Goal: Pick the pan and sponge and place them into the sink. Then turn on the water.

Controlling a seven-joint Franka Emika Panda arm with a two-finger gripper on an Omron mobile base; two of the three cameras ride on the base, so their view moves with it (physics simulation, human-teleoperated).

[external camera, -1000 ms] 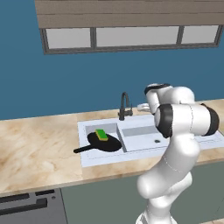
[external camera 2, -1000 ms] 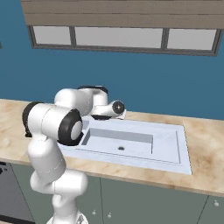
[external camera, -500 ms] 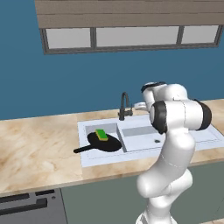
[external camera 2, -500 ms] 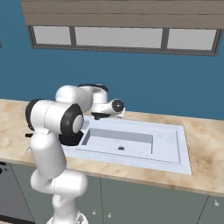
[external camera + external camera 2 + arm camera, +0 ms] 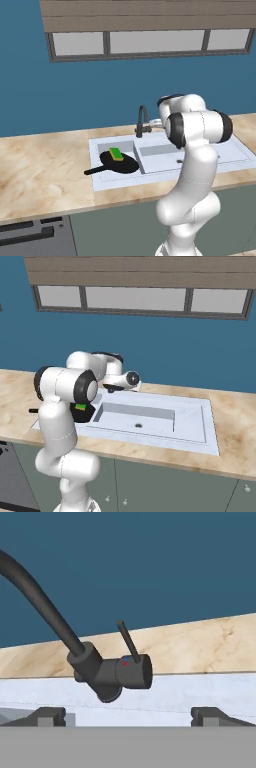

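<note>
Hand view: my gripper (image 5: 128,716), jaws spread, faces the faucet (image 5: 107,674) lever (image 5: 128,641); pan (image 5: 119,162), sponge (image 5: 116,154) seemingly in sink (image 5: 165,165); next, push lever.

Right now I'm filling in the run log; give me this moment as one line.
pan: in sink, left basin | sponge: on pan | faucet: no water, lever untouched | gripper: open, facing faucet

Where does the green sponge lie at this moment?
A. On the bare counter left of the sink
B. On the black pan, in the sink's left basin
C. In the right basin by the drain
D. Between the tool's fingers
B: the sponge rests on the pan inside the left basin of the sink.
</note>
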